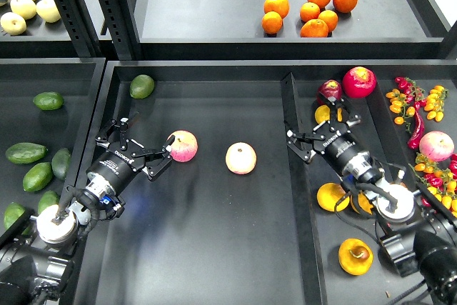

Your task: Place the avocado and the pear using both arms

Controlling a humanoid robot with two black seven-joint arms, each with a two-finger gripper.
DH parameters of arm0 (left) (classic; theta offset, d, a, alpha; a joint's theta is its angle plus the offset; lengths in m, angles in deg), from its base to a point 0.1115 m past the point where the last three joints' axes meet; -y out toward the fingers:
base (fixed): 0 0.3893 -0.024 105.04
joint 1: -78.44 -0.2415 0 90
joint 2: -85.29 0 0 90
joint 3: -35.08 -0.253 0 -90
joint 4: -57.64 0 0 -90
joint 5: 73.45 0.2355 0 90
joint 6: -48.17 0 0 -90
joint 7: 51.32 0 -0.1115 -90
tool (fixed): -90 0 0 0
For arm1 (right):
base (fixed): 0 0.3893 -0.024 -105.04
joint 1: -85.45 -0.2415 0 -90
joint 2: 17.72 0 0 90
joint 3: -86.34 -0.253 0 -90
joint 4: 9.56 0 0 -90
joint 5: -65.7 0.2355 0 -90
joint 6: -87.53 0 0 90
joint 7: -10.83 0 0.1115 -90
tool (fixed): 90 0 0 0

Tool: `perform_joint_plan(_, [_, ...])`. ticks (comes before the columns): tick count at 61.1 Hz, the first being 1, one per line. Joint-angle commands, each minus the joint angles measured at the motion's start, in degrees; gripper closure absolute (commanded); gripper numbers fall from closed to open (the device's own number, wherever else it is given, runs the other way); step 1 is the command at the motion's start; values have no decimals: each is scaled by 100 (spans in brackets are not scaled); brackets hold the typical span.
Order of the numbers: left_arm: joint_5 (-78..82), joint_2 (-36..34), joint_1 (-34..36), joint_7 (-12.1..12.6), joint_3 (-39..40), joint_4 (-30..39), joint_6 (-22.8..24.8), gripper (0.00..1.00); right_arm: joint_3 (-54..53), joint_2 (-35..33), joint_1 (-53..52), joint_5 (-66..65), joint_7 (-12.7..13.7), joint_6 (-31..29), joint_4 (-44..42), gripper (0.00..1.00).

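Observation:
Several dark green avocados (26, 153) lie in the left tray, to the left of my left arm. My left gripper (148, 149) is open and empty over the middle tray, its fingertips close to a pink-and-cream apple (182, 146). Yellow-orange pears lie in the right tray: one at the back (323, 113), one in the middle (330, 196), one at the front (355, 256). My right gripper (313, 135) is open and empty just in front of the back pear, near the tray divider. My right arm hides other pears.
A second apple (240, 158) lies mid-tray and a green fruit (141, 86) in its back left corner. Two dark red fruits (359, 81) sit behind the back pear. Small tomatoes and peppers (410, 108) lie far right. Oranges (314, 16) and pale apples (25, 8) are on the back shelf.

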Motion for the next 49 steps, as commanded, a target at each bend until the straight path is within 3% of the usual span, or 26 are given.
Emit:
perform_joint_plan(1, [1, 0, 2, -1, 1, -9, 0, 1, -23, 0, 111, -46, -326, 0, -100, 1])
perform_joint_plan(15, [9, 0, 19, -1, -8, -45, 0, 1, -6, 0, 137, -221, -748, 0, -214, 1])
perform_joint_plan(49, [1, 0, 46, -1, -35, -53, 0, 1, 73, 0, 146, -239, -757, 0, -205, 1])
